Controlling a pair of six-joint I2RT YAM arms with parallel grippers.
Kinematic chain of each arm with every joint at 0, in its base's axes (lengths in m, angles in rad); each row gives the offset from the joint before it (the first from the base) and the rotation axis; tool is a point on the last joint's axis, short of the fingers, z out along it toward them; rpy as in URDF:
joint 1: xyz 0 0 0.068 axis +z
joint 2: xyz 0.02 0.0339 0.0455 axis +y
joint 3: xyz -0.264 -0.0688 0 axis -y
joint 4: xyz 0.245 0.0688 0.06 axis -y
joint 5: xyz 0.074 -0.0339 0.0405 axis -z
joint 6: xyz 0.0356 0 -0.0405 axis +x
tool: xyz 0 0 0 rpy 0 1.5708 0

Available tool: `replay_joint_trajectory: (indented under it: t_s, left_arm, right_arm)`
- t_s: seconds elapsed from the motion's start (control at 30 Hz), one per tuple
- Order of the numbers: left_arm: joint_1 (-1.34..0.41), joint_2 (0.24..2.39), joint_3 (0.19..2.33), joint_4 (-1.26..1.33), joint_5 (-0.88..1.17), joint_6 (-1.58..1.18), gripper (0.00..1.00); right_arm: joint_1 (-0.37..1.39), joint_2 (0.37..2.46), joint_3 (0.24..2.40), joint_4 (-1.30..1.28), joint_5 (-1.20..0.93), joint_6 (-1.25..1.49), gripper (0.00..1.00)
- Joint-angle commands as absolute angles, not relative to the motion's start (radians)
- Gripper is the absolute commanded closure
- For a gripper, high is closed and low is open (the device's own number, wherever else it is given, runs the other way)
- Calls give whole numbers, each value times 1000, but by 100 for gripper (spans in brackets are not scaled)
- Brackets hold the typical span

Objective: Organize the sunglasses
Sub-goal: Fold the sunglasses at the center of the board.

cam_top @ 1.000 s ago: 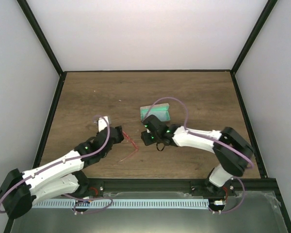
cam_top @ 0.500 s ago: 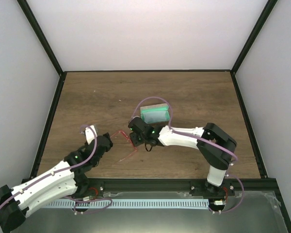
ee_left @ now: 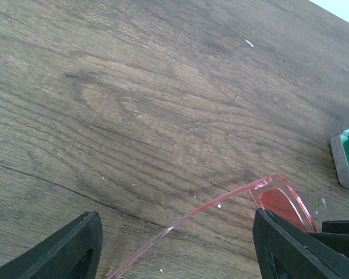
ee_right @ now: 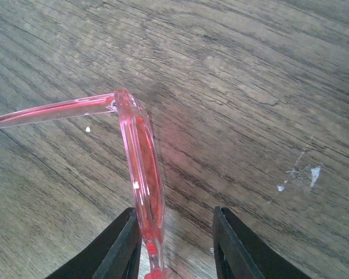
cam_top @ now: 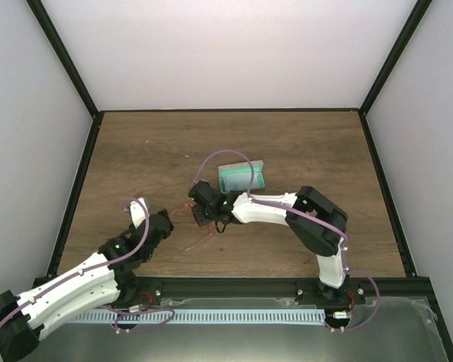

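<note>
Through the right wrist camera I see the sunglasses (ee_right: 144,174) edge-on, their red front frame running down between the right fingers (ee_right: 119,250). Those fingers stand partly spread astride it. The frame lies against one finger and bare wood shows between it and the other, so I see no pinch there. One slim red arm runs off sideways from the frame's top corner.

The left fingers (ee_left: 64,250) are spread wide and low over the wood, and that red arm passes between them.

On the overhead feed the glasses sit near the middle of the worktop (cam_top: 309,143), a little toward its near edge, with both arms reaching in on them. The grey case (cam_top: 243,176) with green lining lies open just beyond, toward the far edge.
</note>
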State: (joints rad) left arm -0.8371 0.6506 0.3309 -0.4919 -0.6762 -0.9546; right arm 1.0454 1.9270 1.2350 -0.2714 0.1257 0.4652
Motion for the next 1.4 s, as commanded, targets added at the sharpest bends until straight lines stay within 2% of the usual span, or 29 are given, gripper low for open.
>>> replay_joint_trajectory:
  t_s: [0.0, 0.47, 0.9, 1.2, 1.37]
  left_arm:
    - [-833, 652, 321, -479, -684, -953, 27]
    - [-832, 642, 314, -480, -679, -954, 26]
    - [-832, 708, 395, -426, -700, -908, 25]
    - [-808, 978, 614, -322, -675, -798, 24]
    - [-698, 1033, 627, -234, -569, -739, 23]
  right_arm:
    - [1060, 1935, 1274, -284, 146, 469, 67]
    - [1071, 1903, 1230, -274, 173, 484, 88]
    - [1070, 1774, 1134, -220, 216, 491, 91]
    - [1057, 1648, 1022, -213, 260, 486, 91]
    - [1028, 1590, 979, -207, 246, 486, 91]
